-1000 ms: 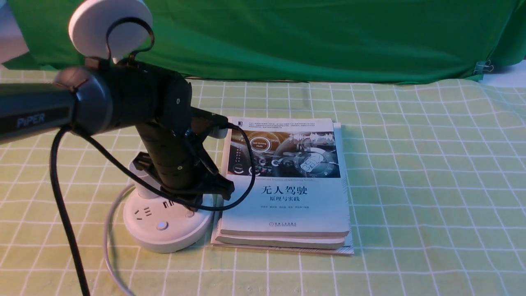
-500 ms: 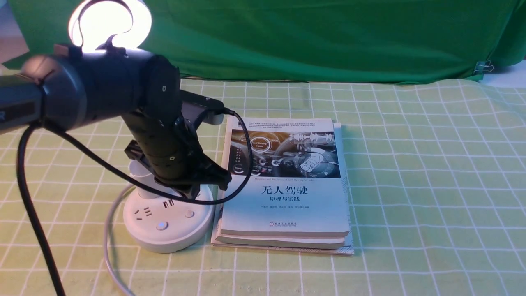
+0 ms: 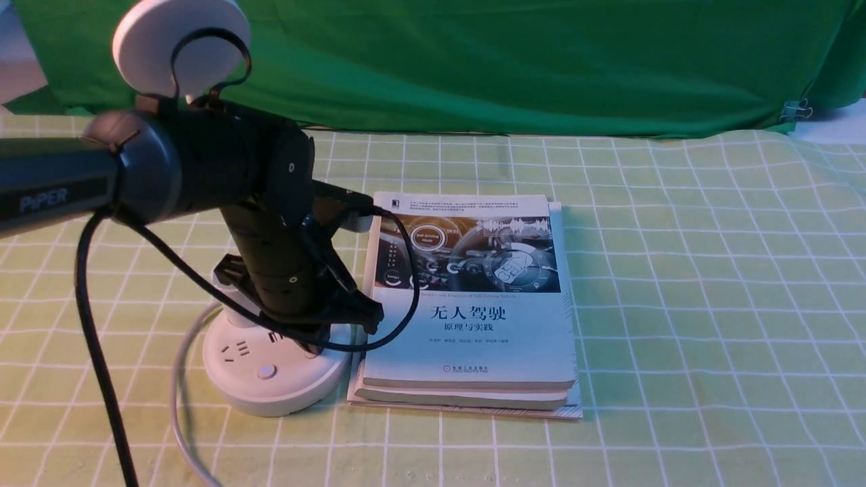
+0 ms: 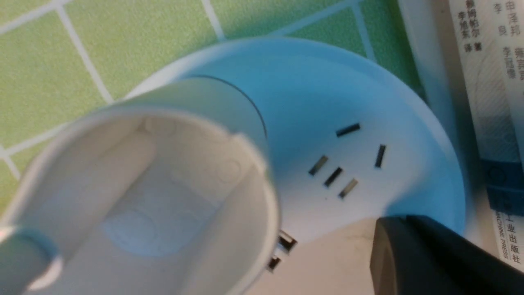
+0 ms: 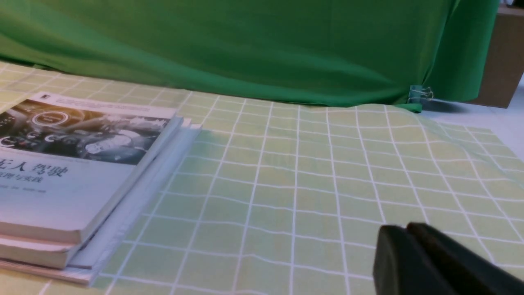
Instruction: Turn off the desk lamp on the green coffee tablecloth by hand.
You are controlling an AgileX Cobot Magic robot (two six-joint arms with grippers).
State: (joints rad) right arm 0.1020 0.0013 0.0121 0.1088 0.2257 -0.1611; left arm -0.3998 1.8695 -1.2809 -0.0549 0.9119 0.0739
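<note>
The white disc-headed desk lamp [image 3: 152,57] is seen unlit; by a surplus press from the left black pincer [image 3: 314,343], narrowed with tips together, light could be triggered.

Pale cup-like holder [image 4: 229,106] beside dark slots [image 4: 333,177]
</note>
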